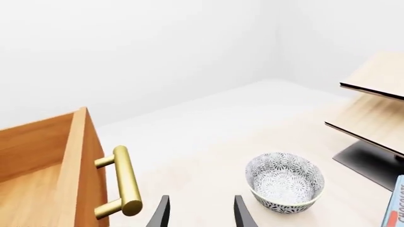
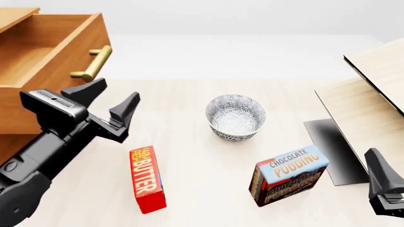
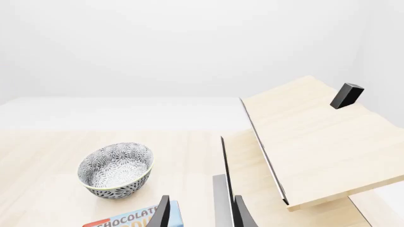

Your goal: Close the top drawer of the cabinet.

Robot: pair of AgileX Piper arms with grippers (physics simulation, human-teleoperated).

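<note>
Bare pale wooden bench [image 2: 189,189] surrounds the left claw [image 2: 109,105], spread wide, empty, just short of the brass-gold bar handle [image 2: 92,63]. Beyond, the orange-brown top drawer [image 2: 44,56] projects from the cabinet [image 2: 13,14]. Right claw [image 3: 199,210]: parted, empty.

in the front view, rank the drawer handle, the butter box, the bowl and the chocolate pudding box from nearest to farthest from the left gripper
1. The drawer handle, just beyond the open left gripper, on the top drawer.
2. The butter box, near side, slightly right.
3. The bowl, table's middle.
4. The chocolate pudding box, far right.
The handle is clearly nearer than the butter.
</note>
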